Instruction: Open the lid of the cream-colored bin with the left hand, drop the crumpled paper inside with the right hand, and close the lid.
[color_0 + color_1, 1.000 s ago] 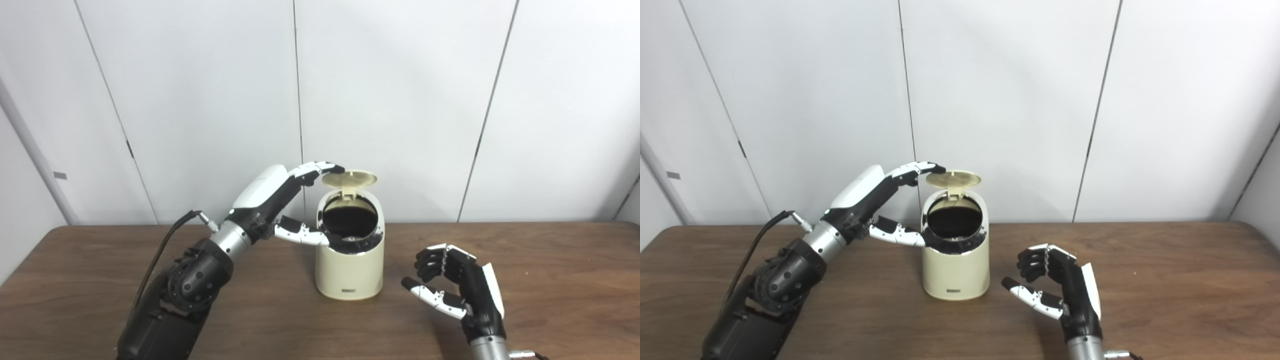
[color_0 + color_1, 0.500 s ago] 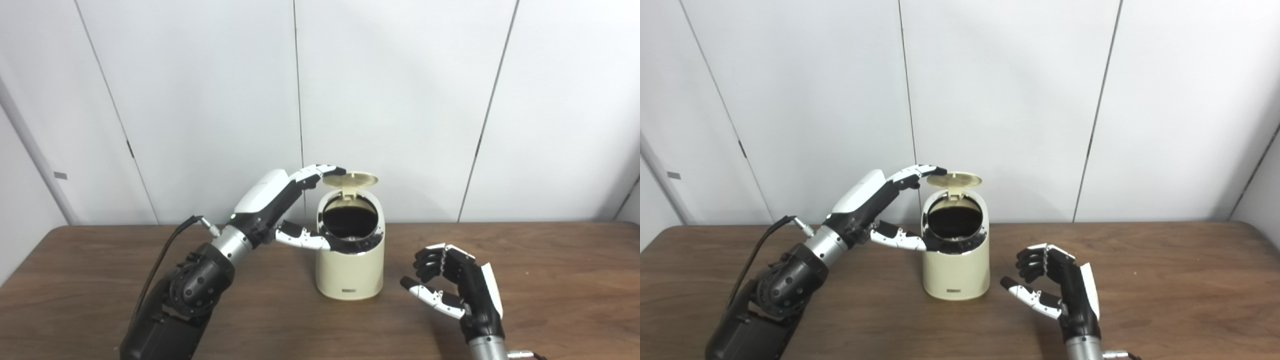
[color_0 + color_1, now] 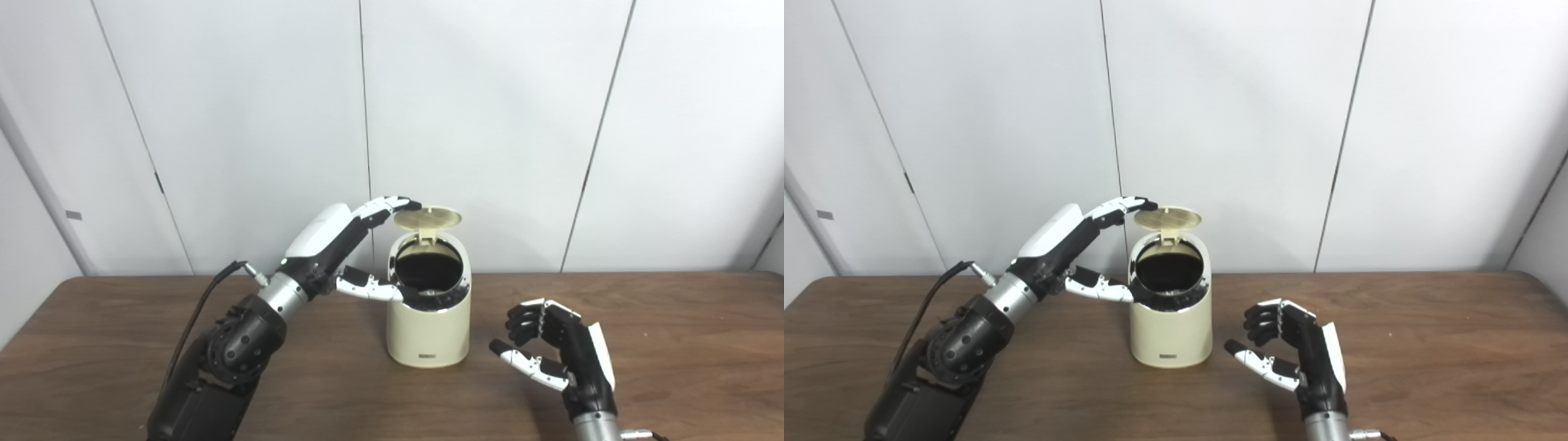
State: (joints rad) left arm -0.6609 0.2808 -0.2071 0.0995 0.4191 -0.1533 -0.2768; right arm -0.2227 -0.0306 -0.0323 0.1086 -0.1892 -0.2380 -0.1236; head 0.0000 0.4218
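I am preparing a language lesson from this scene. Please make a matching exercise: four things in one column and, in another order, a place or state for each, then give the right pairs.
Things
1. lid
2. left hand
3. right hand
4. bin

States
A. curled above the table, holding nothing
B. raised, leaving the opening uncovered
C. standing upright on the wooden table
D. fingertips at the lid's edge, thumb by the rim

Pairs: 1-B, 2-D, 3-A, 4-C
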